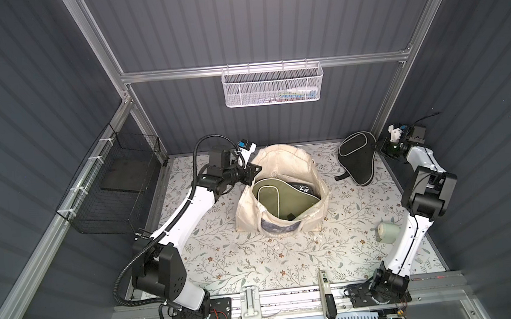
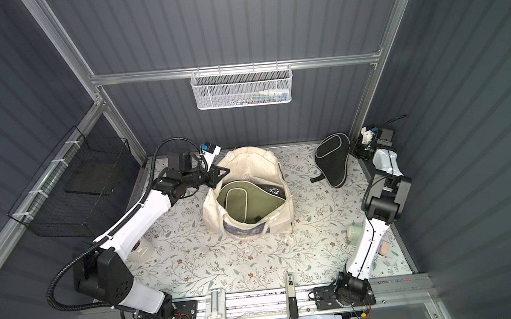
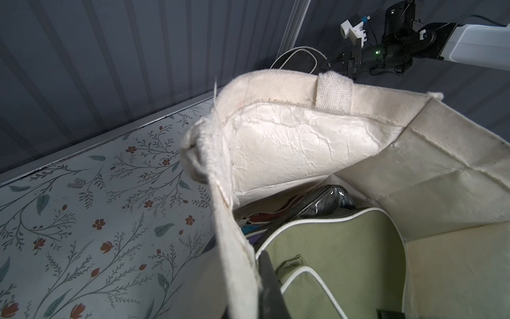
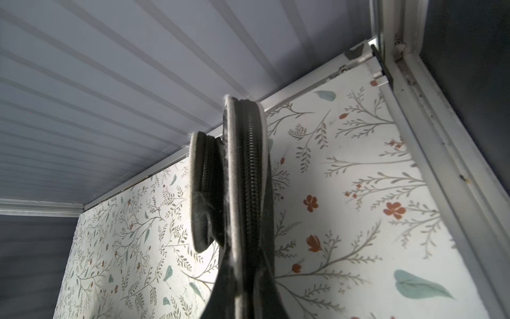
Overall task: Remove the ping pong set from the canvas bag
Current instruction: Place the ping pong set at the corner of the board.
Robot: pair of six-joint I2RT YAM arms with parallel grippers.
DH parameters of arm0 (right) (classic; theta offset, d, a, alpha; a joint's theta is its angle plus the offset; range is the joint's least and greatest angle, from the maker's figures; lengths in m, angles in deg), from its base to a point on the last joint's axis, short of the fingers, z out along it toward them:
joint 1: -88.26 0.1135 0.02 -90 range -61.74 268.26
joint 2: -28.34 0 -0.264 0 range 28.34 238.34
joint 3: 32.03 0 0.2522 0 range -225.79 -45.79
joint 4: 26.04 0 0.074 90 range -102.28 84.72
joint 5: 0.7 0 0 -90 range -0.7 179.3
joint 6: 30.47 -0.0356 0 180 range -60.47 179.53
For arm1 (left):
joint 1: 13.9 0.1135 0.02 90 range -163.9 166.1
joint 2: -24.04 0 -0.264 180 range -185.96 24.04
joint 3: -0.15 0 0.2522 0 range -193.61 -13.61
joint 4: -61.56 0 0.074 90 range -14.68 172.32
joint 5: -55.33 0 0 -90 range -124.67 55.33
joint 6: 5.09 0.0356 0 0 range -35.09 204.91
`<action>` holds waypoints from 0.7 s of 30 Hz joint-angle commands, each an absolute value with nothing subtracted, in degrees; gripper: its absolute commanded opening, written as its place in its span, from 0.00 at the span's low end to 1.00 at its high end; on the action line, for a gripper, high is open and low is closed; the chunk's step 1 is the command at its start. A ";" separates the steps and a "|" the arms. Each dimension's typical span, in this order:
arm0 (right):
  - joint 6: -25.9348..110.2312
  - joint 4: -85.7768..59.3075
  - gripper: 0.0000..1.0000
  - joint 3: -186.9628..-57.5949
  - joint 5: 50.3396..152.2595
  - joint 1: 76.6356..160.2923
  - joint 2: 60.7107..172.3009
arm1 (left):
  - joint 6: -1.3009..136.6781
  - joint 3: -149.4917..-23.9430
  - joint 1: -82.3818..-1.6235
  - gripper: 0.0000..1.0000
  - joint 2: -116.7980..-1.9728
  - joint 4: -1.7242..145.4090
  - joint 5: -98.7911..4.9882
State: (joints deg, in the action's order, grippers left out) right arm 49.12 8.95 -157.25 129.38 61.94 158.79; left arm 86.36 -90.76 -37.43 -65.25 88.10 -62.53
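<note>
Once past the black wire basket [image 1: 110, 193] on the left wall, comes to the left hand [image 1: 251, 173], pressed together on the left rim of the canvas bag [image 1: 245, 211]. Pinches the cream fabric with one dark finger [image 3: 269, 281] inside, flat against the wall. Stands upright in the middle of the counter [image 1: 225, 262], mouth open, dark marbled print showing on the near panel. Holds part of the ping pong set: olive case [image 1: 279, 199] uppermost, piped in white, filling most of the opening. Behind it, toward the bag's far right corner, clear-fronted pack [image 3: 331, 196] with red showing under the plastic. Further right, outside the bag and well apart from it, black case [image 1: 357, 158] near the counter's far right corner, tilted up on edge, strap trailing onto the floral surface. Gripped at its right edge by the right hand [image 1: 380, 149], pressed together on the zipped rim. Nearer, just beside the right arm, pale green roll [image 1: 388, 232] on the counter.
</note>
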 commanded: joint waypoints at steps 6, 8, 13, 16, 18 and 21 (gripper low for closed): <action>56.50 20.39 0.00 -166.43 125.26 60.50 166.02 | 88.18 -97.16 -37.72 0.00 -68.44 85.25 -66.21; 56.83 20.65 0.00 -167.82 124.17 60.40 167.42 | 88.30 -97.55 -37.71 0.00 -68.81 85.52 -66.18; 57.33 21.43 0.00 -170.97 121.51 60.31 170.30 | 87.92 -97.68 -37.72 0.00 -69.21 85.51 -66.08; 57.60 22.24 0.00 -173.38 120.88 60.31 172.14 | 87.93 -98.24 -37.72 0.00 -69.62 85.99 -65.95; 57.54 23.04 0.04 -175.55 120.85 60.35 173.64 | 88.08 -98.84 -37.72 0.00 -69.99 86.39 -66.01; 57.18 23.74 0.08 -178.46 120.26 60.31 175.09 | 88.18 -99.69 -37.72 0.00 -70.57 86.75 -65.89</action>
State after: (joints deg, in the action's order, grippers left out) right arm 55.92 21.47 -175.98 122.75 60.80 173.33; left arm 86.82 -96.24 -37.43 -70.11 89.85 -63.91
